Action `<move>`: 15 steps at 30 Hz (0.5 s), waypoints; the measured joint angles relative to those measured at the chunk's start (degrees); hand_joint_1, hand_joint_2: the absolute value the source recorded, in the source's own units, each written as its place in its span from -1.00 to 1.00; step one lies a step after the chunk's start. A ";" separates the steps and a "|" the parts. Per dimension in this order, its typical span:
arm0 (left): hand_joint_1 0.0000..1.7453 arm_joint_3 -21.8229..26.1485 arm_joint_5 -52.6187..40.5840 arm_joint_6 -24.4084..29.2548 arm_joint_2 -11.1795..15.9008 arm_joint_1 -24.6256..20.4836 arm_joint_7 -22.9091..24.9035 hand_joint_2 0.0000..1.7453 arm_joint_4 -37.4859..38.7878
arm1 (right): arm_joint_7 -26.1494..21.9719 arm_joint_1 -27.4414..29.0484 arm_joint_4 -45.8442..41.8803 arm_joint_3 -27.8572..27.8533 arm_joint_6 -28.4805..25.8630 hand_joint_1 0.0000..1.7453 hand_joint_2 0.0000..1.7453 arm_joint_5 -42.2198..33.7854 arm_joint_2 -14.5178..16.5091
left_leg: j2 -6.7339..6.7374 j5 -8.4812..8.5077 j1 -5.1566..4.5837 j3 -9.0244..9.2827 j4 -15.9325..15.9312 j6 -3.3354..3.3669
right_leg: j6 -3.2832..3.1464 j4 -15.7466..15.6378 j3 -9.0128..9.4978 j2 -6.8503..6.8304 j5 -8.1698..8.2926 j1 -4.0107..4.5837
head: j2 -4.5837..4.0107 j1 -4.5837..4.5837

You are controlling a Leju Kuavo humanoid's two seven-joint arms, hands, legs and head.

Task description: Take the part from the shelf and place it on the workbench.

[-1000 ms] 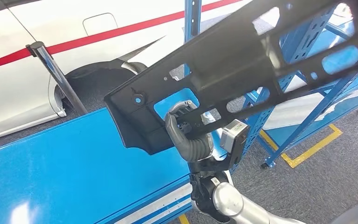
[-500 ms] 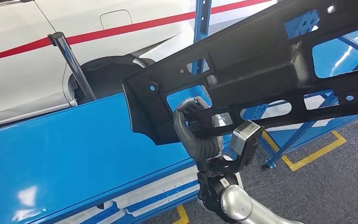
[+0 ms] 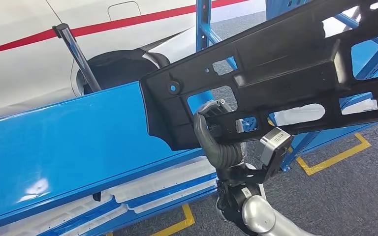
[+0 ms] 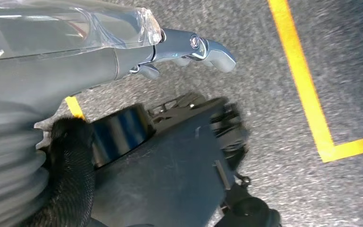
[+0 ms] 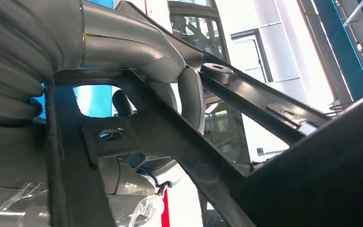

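From the head camera I saw the right hand (image 3: 215,132) at lower centre of the frame, its fingers hooked up through a cutout of the black part (image 3: 285,64) and gripping it. The part was a long, flat plastic panel with many openings, stretching from mid-frame to the upper right edge, held in the air. Its left end hung over the right end of the blue workbench (image 3: 69,147), which filled the left half of the frame, and I could not tell whether it touched. Blue shelf uprights (image 3: 203,22) stood behind the part, and a white car body with a red stripe (image 3: 29,64) lay at upper left. At my left wrist camera the left hand (image 4: 123,54) held nothing, fingers extended above grey floor with yellow tape lines (image 4: 302,80).
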 joint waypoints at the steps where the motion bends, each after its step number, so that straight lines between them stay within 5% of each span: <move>1: -1.00 -0.01 0.02 -0.01 0.07 -0.02 0.25 1.00 0.03 | -0.20 0.06 -0.05 0.00 0.00 1.00 1.00 -0.17 -0.01 | -0.04 0.49 -0.38 3.01 -4.43 0.73 | 0.16 -0.01 -0.37 -0.03 0.46 0.07 | 0.01 0.08; 3: -1.00 -0.01 0.10 -0.04 0.29 0.06 0.57 1.00 0.16 | -0.59 0.13 -0.16 0.00 0.01 1.00 1.00 -0.56 -0.01 | -0.22 0.23 -1.00 6.86 -10.85 1.61 | 0.73 -0.24 -0.85 -0.14 1.58 -0.08 | 0.02 0.50; 6: -1.00 -0.01 0.37 -0.33 0.44 0.18 0.63 1.00 0.30 | -1.24 0.53 -0.27 -0.04 0.14 1.00 1.00 -2.00 -0.09 | -0.28 1.93 -1.23 6.76 -13.39 2.24 | 1.90 -1.25 -1.23 -0.28 2.87 -0.28 | 0.04 1.18; 8: -1.00 -0.01 0.68 -0.65 0.42 0.13 0.62 1.00 0.31 | -1.80 0.94 -0.31 -0.15 0.28 1.00 1.00 -3.25 -0.21 | -0.18 3.87 -0.93 5.92 -14.63 2.63 | 2.25 0.93 -2.25 -0.15 -0.38 -0.07 | 0.06 1.88; 10: -1.00 -0.01 0.84 -1.04 0.40 0.14 0.61 1.00 0.32 | -2.13 1.31 -0.31 -0.30 0.38 1.00 1.00 -4.05 -0.36 | -0.13 5.02 -0.91 4.63 -14.80 2.73 | 2.42 7.58 -3.96 -0.04 -5.96 0.02 | 0.09 2.68; 11: -1.00 -0.01 0.84 -1.23 0.39 0.16 0.61 1.00 0.32 | -2.18 1.46 -0.31 -0.35 0.40 1.00 1.00 -4.17 -0.44 | -0.14 5.54 -0.99 3.90 -14.75 2.73 | 2.52 11.34 -4.66 -0.03 -7.35 0.02 | 0.10 2.98; 13: -1.00 -0.01 0.82 -1.47 0.38 0.15 0.60 1.00 0.33 | -2.17 1.73 -0.28 -0.42 0.43 1.00 1.00 -3.78 -0.62 | -0.27 6.66 -1.18 2.35 -14.59 2.56 | 2.59 15.69 -4.60 0.01 -5.32 0.05 | 0.10 3.42; 15: -1.00 -0.01 0.84 -1.57 0.37 0.11 0.55 1.00 0.33 | -2.05 1.91 -0.25 -0.44 0.45 1.00 1.00 -3.01 -0.74 | -0.66 7.72 -1.29 0.71 -14.19 2.29 | 2.29 13.22 -1.31 0.50 -1.47 0.09 | 0.11 3.94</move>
